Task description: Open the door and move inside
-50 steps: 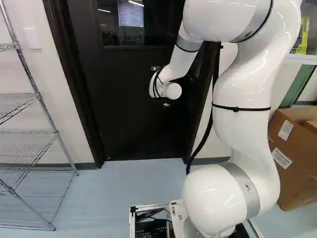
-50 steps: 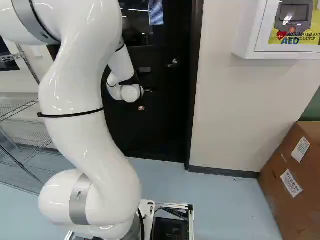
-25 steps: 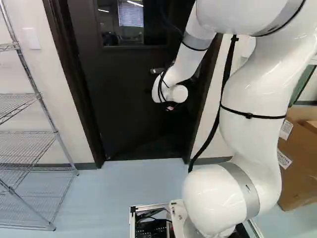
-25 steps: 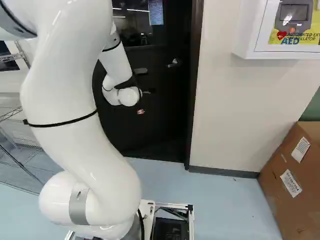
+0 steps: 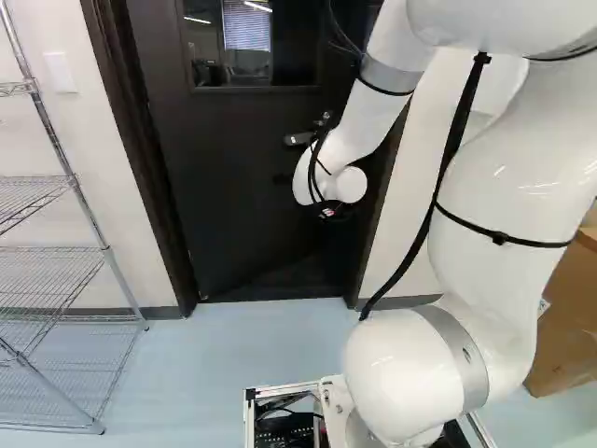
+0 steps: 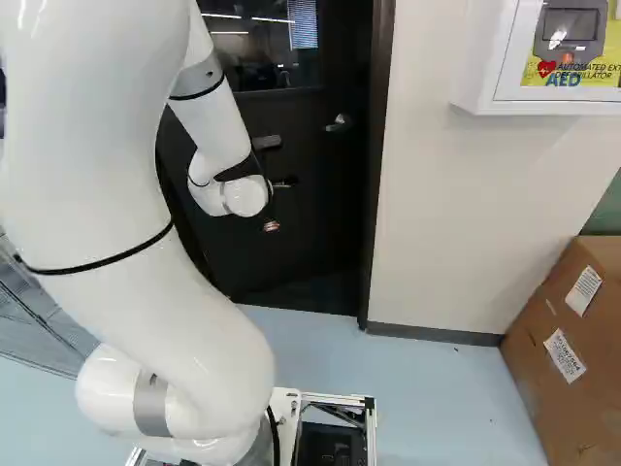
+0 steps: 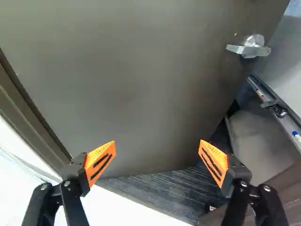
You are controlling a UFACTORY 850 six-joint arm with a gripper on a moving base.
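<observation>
One door (image 7: 117, 84), ahead of the arm, ajar: carpet (image 7: 162, 188) and room show past its lever-handle (image 7: 254, 47) side. Hand (image 7: 157, 142) wide open, nothing gripped, ahead of it the door face. Opening looks partly done; left: push wider, drive base (image 6: 372, 437) through, base outside now. Containers: white wall cabinet (image 6: 482, 58) with device (image 6: 568, 27) inside; cardboard box (image 6: 529, 388), contents can't tell.
</observation>
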